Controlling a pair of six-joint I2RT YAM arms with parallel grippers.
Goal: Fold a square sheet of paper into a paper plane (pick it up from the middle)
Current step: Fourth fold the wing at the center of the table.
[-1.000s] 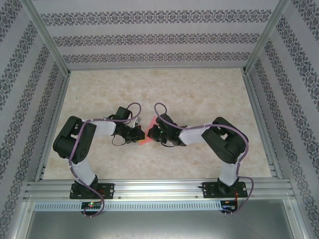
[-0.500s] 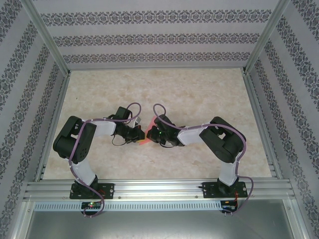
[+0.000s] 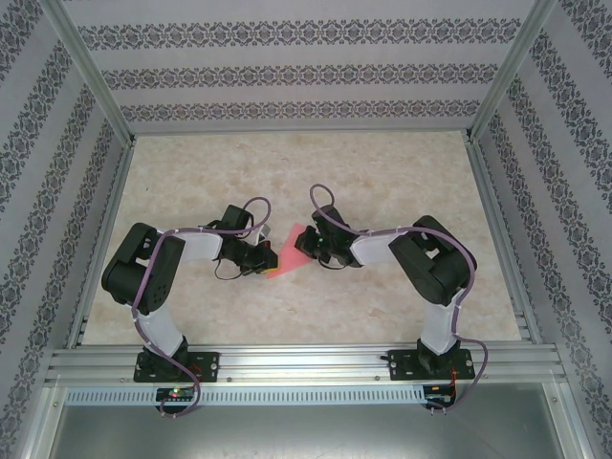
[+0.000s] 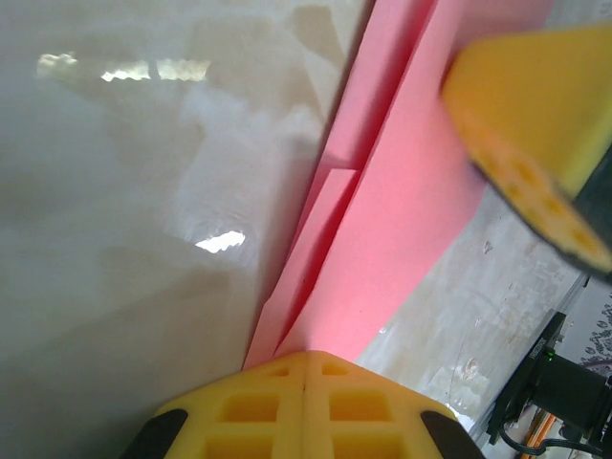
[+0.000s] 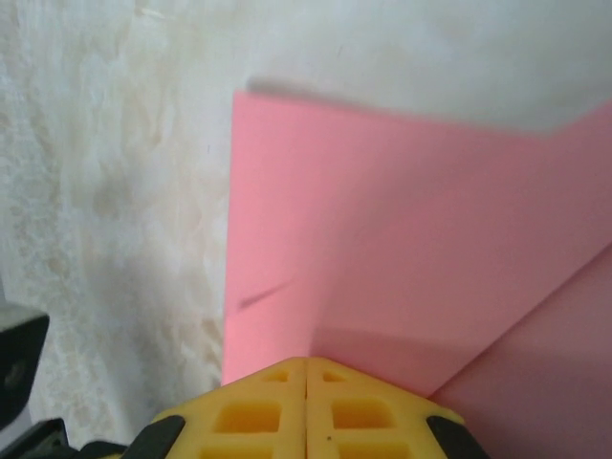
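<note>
The pink sheet of paper point(image 3: 292, 247) lies folded in layers at the table's middle, between my two grippers. My left gripper point(image 3: 273, 256) is at its left end. In the left wrist view its yellow fingers point(image 4: 304, 356) are shut, and the paper's point(image 4: 402, 210) creased layers run out from their tips. My right gripper point(image 3: 311, 244) is at the paper's right side, shut, with its tips point(image 5: 306, 361) over a flat pink flap point(image 5: 382, 220). I cannot tell whether it pinches the flap. One yellow right finger point(image 4: 535, 115) hangs over the paper in the left wrist view.
The beige marbled table point(image 3: 382, 182) is bounded by patterned walls and aluminium frame posts. A metal rail point(image 3: 306, 361) carrying both arm bases runs along the near edge.
The right gripper has moved right and slightly back from the left gripper. More pink paper now shows between the two. The left arm has stayed put.
</note>
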